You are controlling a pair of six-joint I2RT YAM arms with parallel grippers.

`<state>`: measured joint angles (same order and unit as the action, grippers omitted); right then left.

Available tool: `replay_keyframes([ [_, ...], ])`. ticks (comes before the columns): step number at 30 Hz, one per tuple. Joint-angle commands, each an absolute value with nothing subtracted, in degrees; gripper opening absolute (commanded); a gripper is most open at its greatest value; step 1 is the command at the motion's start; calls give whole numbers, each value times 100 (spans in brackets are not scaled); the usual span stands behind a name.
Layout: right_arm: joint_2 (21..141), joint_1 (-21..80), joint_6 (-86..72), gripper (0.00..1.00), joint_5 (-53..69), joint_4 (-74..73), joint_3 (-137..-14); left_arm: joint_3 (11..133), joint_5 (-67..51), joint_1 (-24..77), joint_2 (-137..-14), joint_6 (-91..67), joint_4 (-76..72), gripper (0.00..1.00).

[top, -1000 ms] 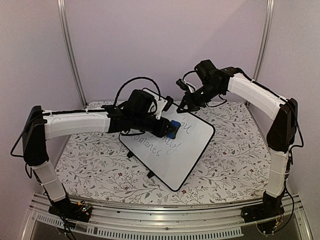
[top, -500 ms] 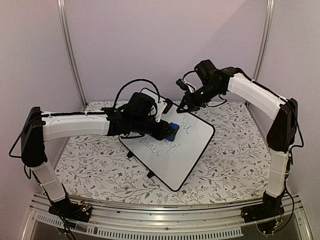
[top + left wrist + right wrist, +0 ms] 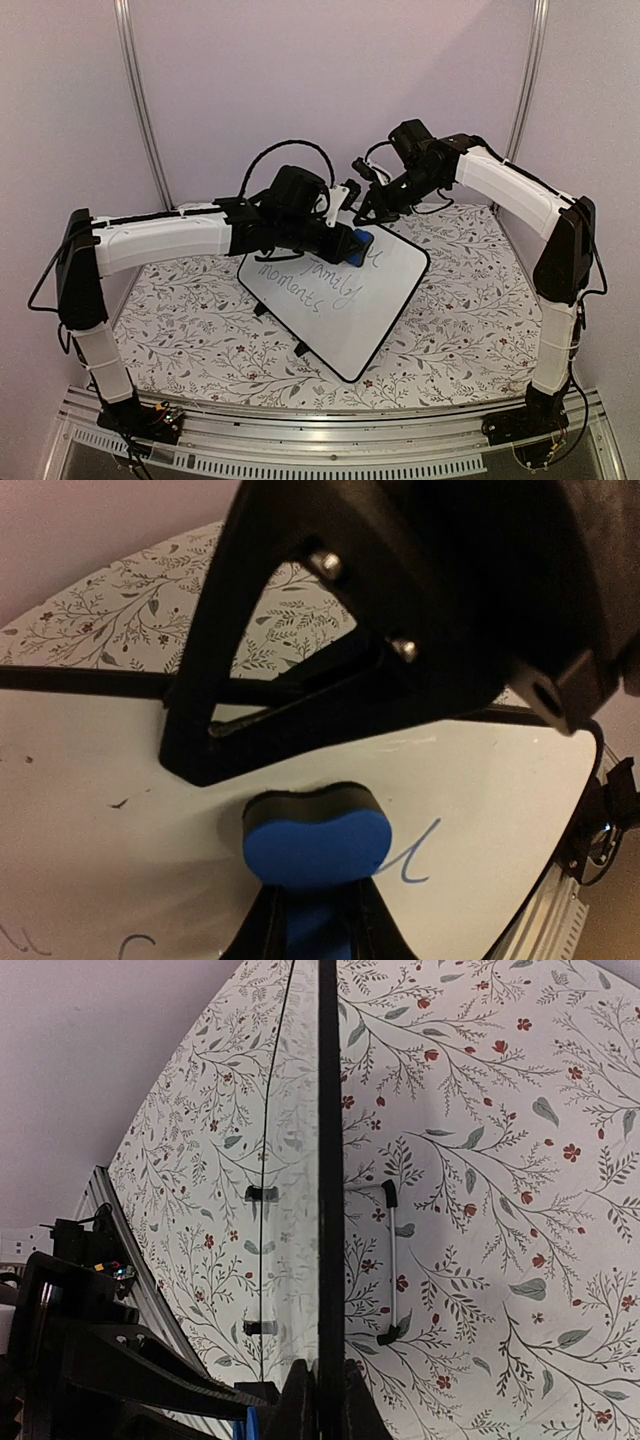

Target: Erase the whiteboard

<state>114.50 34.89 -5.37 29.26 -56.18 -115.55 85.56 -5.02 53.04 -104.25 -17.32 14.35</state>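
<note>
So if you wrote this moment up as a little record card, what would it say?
Board: whiteboard, on a floral table cover
Left end effector: shut on a blue eraser, which sits against the board's far end
Right end effector: clamped on the board's far edge
Writing: grey handwriting across mid-board
Near part of board: blank

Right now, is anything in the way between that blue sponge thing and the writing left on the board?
Nothing visible. The left gripper holds the blue eraser at the far end of the whiteboard, and the grey writing lies bare nearer the camera. The right gripper pinches the far edge, off to the side.
</note>
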Motion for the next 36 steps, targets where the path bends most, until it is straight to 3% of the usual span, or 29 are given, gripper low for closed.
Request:
replay_keyframes([
  [1,11386,3867,-62,0,2944,-5830,-11511,8969,-252,5371,-10869,-1616,1568,0],
  [9,11339,3867,-62,0,2936,-5817,-11478,9150,-26,5296,-10938,-1868,1923,0],
  [27,11402,3863,-62,0,2945,-5814,-11479,6838,-398,5635,-10119,-2661,1142,0],
  [36,11417,3867,-62,0,2927,-5818,-11500,7218,-209,5668,-10229,-2444,1082,0],
])
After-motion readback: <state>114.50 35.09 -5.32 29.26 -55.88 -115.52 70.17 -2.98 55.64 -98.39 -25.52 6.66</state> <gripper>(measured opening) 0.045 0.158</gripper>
